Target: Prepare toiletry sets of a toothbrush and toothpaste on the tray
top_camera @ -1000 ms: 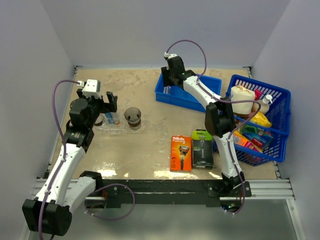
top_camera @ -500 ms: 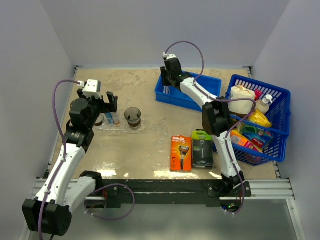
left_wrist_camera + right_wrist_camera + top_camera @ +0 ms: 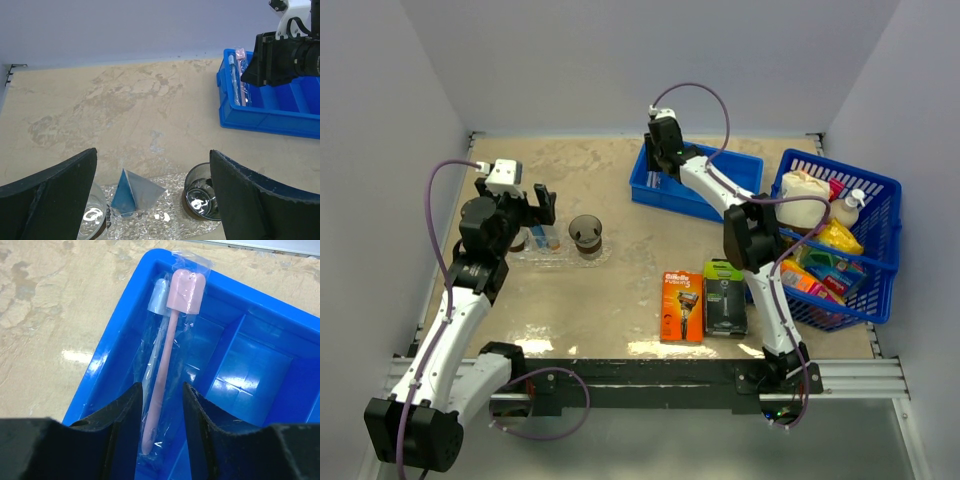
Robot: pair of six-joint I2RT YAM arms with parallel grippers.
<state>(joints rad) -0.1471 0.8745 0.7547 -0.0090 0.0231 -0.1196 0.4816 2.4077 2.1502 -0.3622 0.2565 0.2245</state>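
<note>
Right gripper (image 3: pixel 160 390) is positioned in the left end of the blue bin (image 3: pixel 260 360). Its fingers are part open and set either side of a wrapped pink toothbrush (image 3: pixel 170 335). A gap is seen on both sides of the handle, so no grip is recorded. A second, pale toothbrush (image 3: pixel 159 292) is noted just beside the pink one, in the same long compartment of the bin.

Well left of the bin and nearer the arm bases, the clear tray (image 3: pixel 160 225) is seen on the surface (image 3: pixel 125 110). On it two toothpaste tubes are stood upright between a cup (image 3: pixel 201 198) on the bin side and a second cup (image 3: pixel 95 215) on the side away from the bin.

Left gripper (image 3: pixel 152 152) is held above that tray, wide open, with nothing in it.

An orange razor pack (image 3: pixel 682 305) and a black-green razor pack (image 3: pixel 724 297) are recorded nearer than the bin, and a blue basket (image 3: pixel 888 250) just right of it
</note>
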